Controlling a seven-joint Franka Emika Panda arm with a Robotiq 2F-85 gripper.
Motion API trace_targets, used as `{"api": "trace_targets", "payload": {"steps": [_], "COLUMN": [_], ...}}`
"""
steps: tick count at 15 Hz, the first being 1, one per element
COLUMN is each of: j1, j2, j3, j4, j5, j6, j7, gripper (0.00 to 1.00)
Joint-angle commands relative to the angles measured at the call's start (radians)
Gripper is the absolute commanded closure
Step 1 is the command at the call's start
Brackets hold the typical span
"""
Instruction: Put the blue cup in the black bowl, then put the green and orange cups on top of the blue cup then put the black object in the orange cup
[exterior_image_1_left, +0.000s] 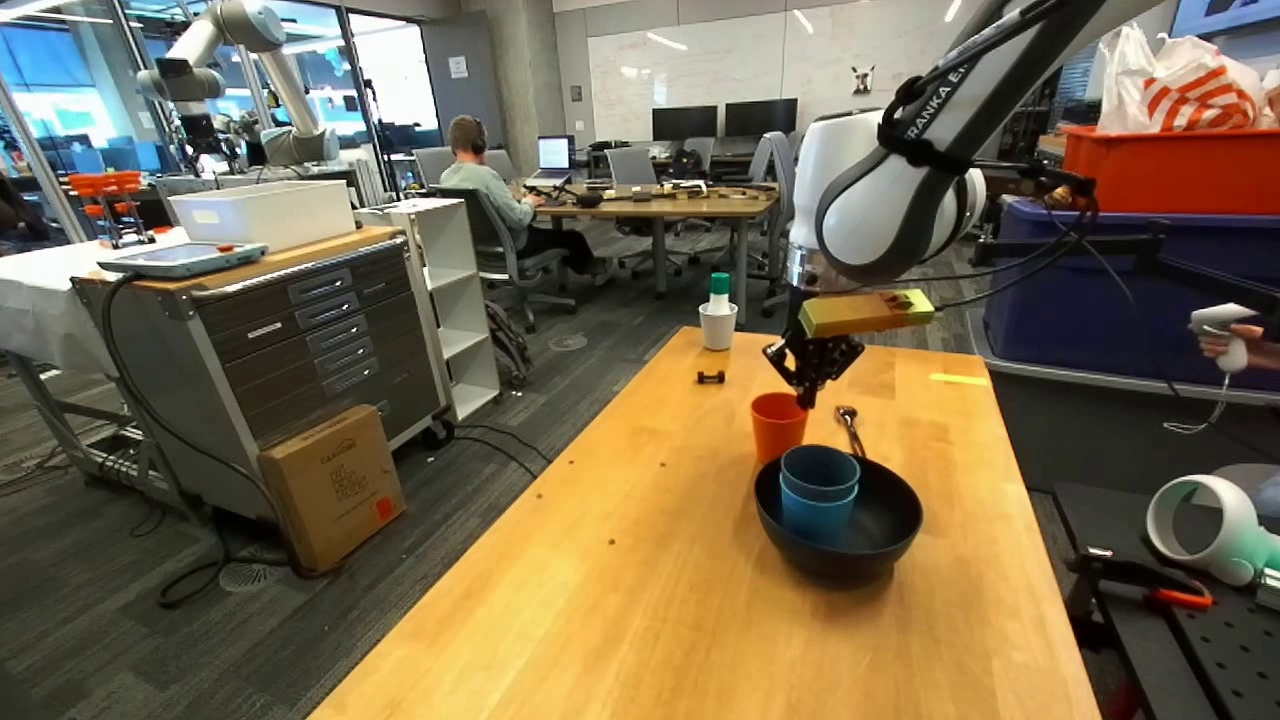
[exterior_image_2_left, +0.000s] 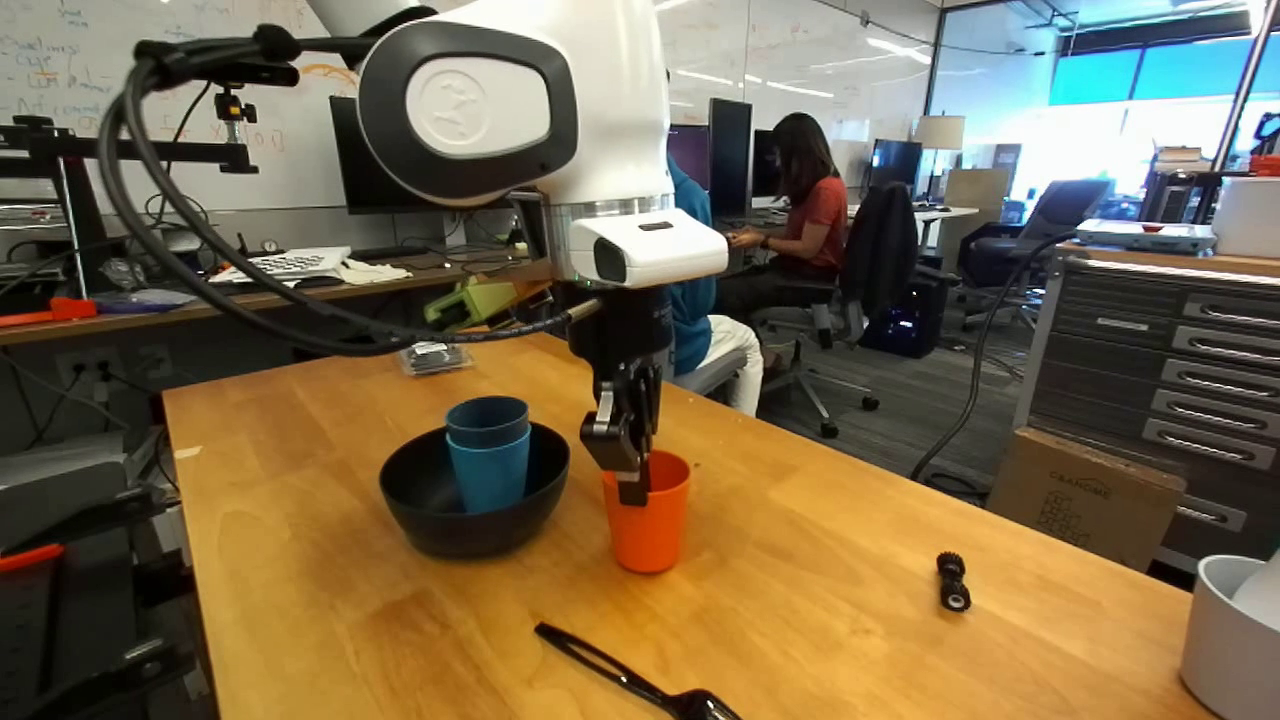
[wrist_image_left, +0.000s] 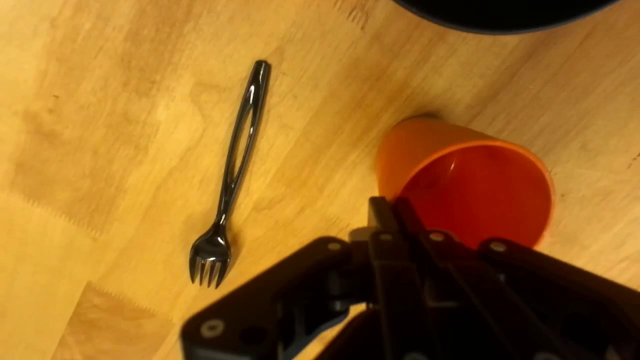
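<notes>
On the table (exterior_image_1_left: 600, 620): orange cup (exterior_image_2_left: 655, 530), my pincer (wrist_image_left: 391, 204) closed on its rim; black fork (wrist_image_left: 228, 189), lying apart; bowl (exterior_image_2_left: 465, 535), cropped in the wrist view, holding blue cup (exterior_image_2_left: 490, 480); green cup (exterior_image_2_left: 487, 430) nested therein, base hidden. Arm (exterior_image_1_left: 938, 108) lettering: "FRANKA", remainder unreadable.

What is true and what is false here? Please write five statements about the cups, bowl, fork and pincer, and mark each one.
1. The light blue cup is inside the black bowl. True.
2. The bowl holds only one cup. False: the dark teal cup is nested in the light blue cup.
3. The pincer is shut on the wall of the orange cup. True.
4. The orange cup is inside the bowl. False: it is beside the bowl.
5. The black fork lies on the table. True.
</notes>
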Motion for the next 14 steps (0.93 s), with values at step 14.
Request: {"api": "trace_targets", "payload": {"steps": [14], "j1": [0.059], "j2": [-0.402], "j3": [0.142], "j4": [-0.137], "j5": [-0.041], "j6": [-0.126], "j7": [-0.072], "gripper": [0.99]}}
